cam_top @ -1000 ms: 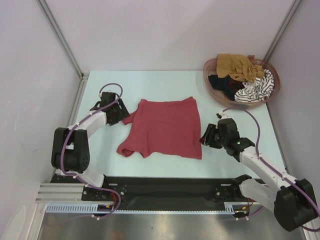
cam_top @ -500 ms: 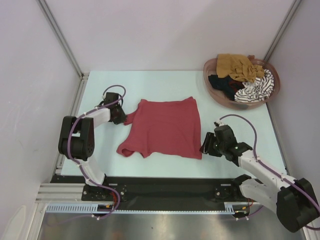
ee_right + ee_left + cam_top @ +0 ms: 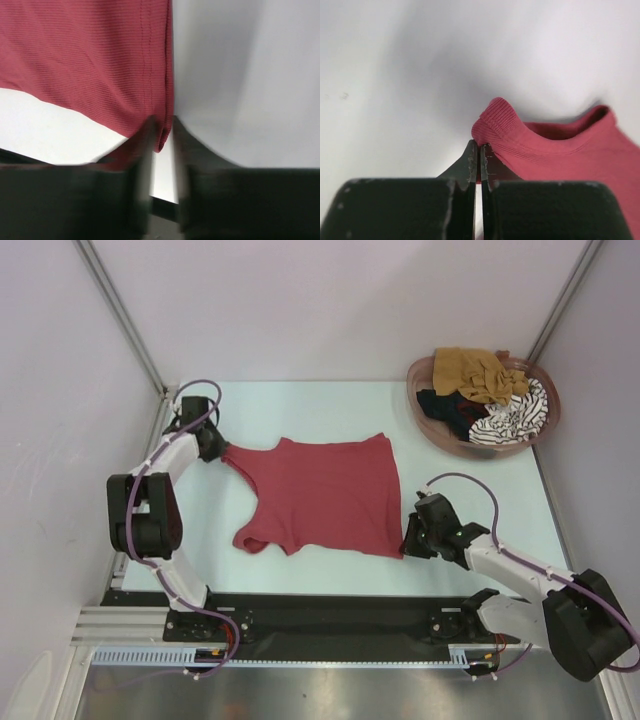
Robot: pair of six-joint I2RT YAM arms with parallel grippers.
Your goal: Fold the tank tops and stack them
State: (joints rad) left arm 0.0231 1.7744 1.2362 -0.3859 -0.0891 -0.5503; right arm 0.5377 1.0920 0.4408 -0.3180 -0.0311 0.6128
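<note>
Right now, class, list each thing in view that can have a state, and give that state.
dark red tank top: spread flat on the table, one strap stretched out sideways
left gripper: shut on that strap
right gripper: astride the top's near hem corner, grip unclear
basket: full of crumpled tops

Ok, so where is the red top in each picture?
Top external: the dark red tank top lies spread out in the middle of the table.
Left wrist: the tank top is at the lower right, its strap pinched in the left gripper.
Right wrist: the tank top is at the upper left, its hem corner between the right gripper's blurred fingers.
Shared landmark: the pale table under it.
</note>
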